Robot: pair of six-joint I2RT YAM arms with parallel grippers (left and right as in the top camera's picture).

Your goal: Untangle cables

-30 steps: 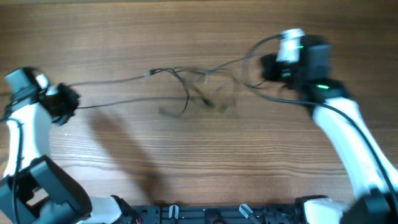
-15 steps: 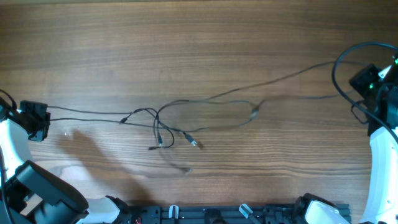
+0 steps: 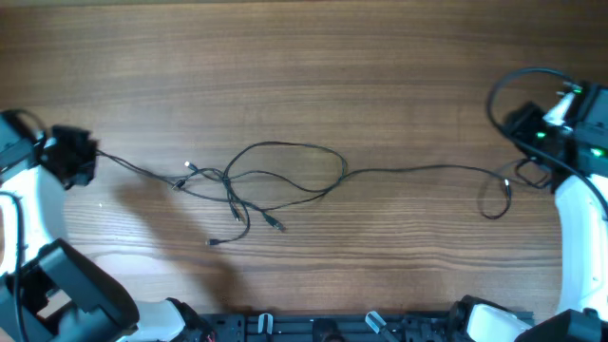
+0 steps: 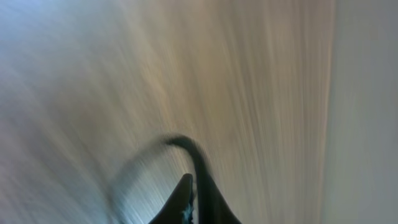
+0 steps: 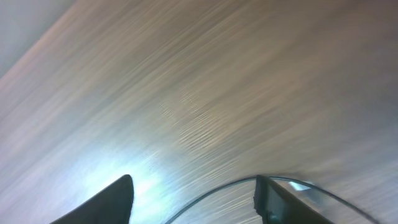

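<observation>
Wrist views smeared, grippers cropped

Both wrist views are motion-blurred. The bottom edge cuts off the left gripper (image 4: 194, 190) and right gripper (image 5: 193, 193), and the cables (image 4: 180, 142) are a dark smear. Overhead, their plug ends (image 3: 276, 226) are too small to tell apart.

This looks like a robotics test bench, probably in a lab. A wood-grain table (image 3: 304, 57) fills the overhead view. A white-and-black left arm (image 3: 28, 204) and right arm (image 3: 579, 237) rise from the near corners. A black mounting rail (image 3: 323, 328) with clamps runs along the near edge.
</observation>
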